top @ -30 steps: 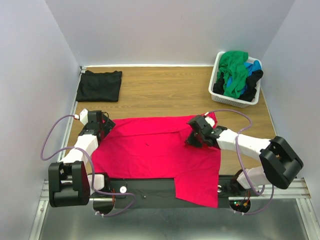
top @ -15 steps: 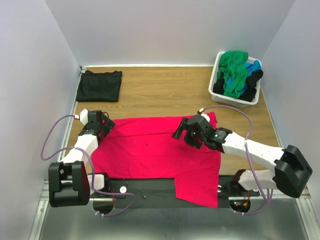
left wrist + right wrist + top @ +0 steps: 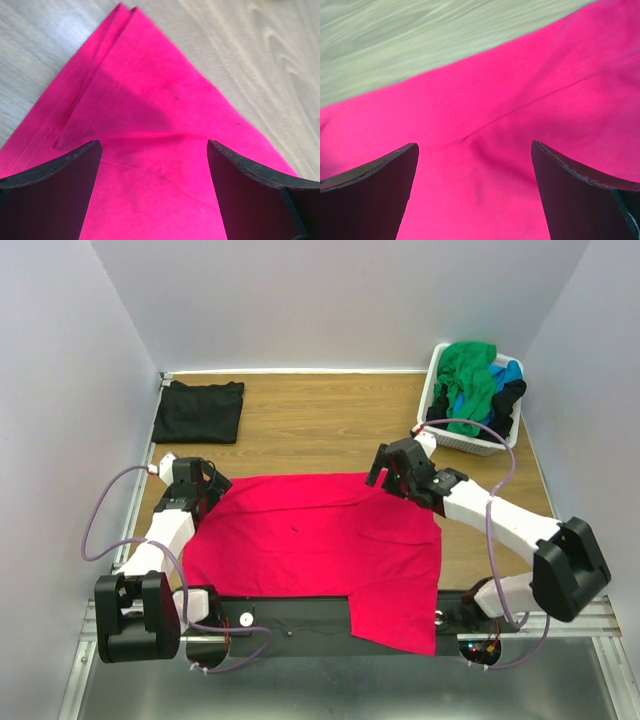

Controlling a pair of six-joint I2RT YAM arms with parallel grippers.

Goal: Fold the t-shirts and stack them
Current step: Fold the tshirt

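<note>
A large pinkish-red t-shirt (image 3: pixel 310 540) lies spread flat at the near middle of the table, with one flap hanging over the front edge. My left gripper (image 3: pixel 208 487) hovers open over its far left corner (image 3: pixel 150 100), nothing between the fingers. My right gripper (image 3: pixel 388 466) is open too, above the shirt's far right edge (image 3: pixel 520 100), holding nothing. A folded black t-shirt (image 3: pixel 198 412) lies at the far left corner. Green (image 3: pixel 468 375), blue (image 3: pixel 508 372) and black (image 3: pixel 505 405) t-shirts are heaped in the basket.
The white plastic laundry basket (image 3: pixel 462 443) stands at the far right by the wall. Bare wooden tabletop (image 3: pixel 320 425) stretches between the black shirt and the basket. White walls enclose the table on three sides.
My right gripper has opened and swung from over the shirt's right part toward its far edge. The left arm has barely moved.
</note>
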